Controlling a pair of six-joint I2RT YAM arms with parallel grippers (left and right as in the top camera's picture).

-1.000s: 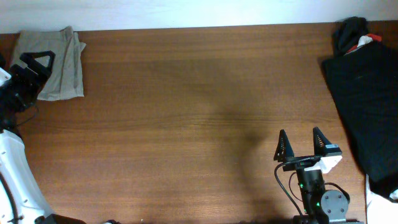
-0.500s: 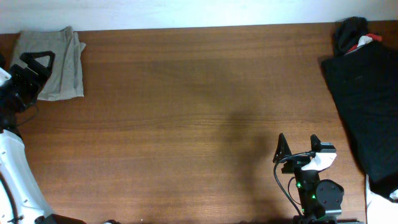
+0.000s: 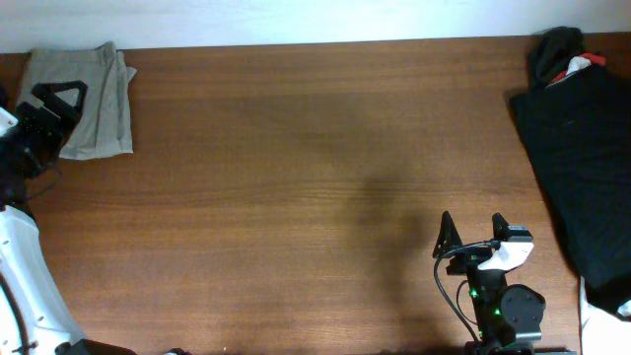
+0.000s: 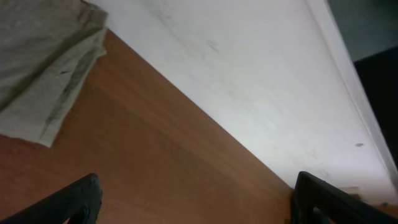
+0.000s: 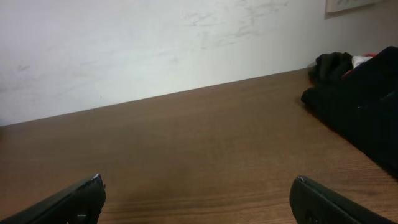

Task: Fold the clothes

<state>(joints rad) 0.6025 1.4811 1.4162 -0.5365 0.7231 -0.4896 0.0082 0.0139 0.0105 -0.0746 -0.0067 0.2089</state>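
Note:
The pale khaki-green shorts lie folded into a compact stack at the table's far left corner; they also show at the top left of the left wrist view. My left gripper is open and empty, hovering high near the shorts, its jaws spread wide. My right gripper is open and empty, low at the front right of the table, jaws wide apart in the right wrist view.
A black garment with a red-and-white piece lies along the right edge, also in the right wrist view. A white wall runs behind the table's far edge. Bare wooden tabletop spans the middle.
My right gripper pulled back toward the front edge and lower between one second and half a second ago, then stayed still. The left gripper and shorts have not moved.

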